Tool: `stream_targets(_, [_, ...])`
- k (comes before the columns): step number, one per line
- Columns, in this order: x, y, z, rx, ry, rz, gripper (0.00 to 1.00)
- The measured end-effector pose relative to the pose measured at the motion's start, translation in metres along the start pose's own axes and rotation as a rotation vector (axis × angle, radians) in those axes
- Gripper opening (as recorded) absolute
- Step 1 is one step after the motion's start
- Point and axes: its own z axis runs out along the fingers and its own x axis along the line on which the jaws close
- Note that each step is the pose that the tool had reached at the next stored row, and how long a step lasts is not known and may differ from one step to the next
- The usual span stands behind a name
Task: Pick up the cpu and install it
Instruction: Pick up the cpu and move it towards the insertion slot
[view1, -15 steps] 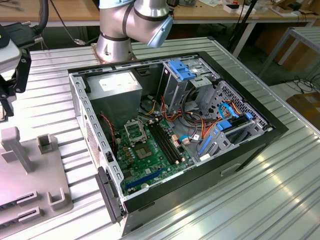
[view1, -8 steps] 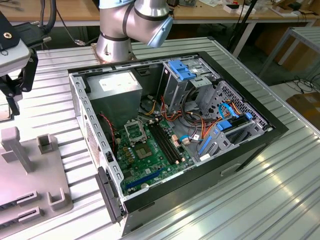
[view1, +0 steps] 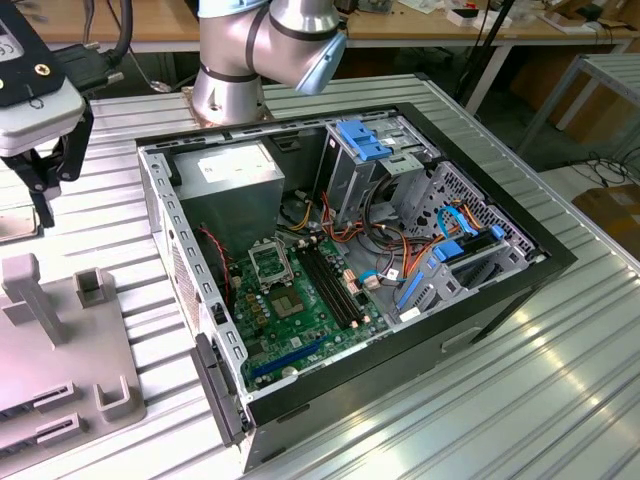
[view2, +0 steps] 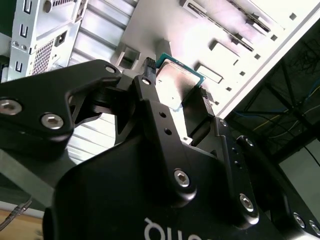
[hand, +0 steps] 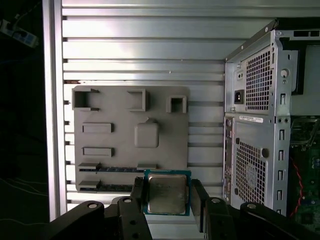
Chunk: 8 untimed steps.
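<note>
**Pinched in the gripper (hand: 168, 186): cpu (hand: 166, 194) picked, install left**

Jaws clamp the cpu by two opposite edges. The chip sits square between the fingertips, its metal face toward the first wrist view. Pickup looks done. Beyond it lies the grey fixture tray (hand: 131, 142), beside the open computer case (hand: 252, 125). Farther off, in the exterior view, the socket (view1: 268, 262) on the green board (view1: 300, 315) looks empty, so seating remains.
</note>
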Motion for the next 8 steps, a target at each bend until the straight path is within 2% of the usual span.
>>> stream_targets(8, [-0.0091,-0.0001,-0.0003,-0.0001,0.0,0.0,0.47])
